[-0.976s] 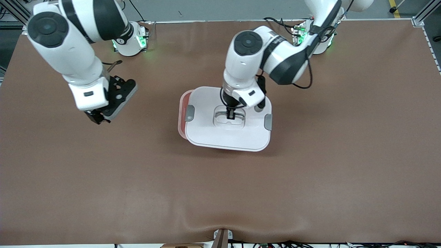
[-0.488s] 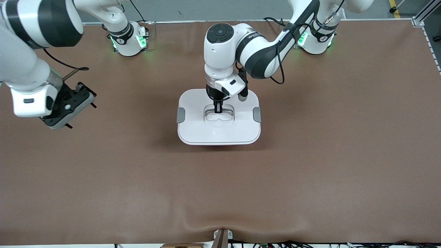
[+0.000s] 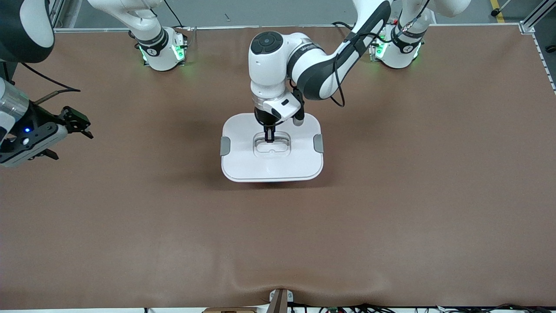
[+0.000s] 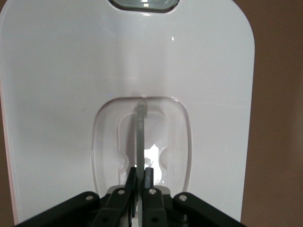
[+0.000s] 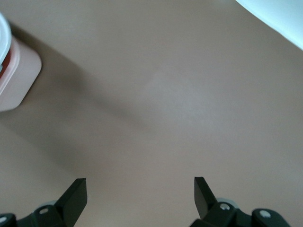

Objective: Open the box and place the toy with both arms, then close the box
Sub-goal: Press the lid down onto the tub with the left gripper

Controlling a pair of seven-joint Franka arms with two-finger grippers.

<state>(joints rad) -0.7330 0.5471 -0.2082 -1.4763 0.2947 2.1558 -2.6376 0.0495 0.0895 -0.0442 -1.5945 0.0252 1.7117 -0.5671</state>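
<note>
Left gripper pinched on clear recessed handle of white rounded lid — right gripper spread over bare table, drawing away — could slip off thin handle, leaving lid unseated.
</note>
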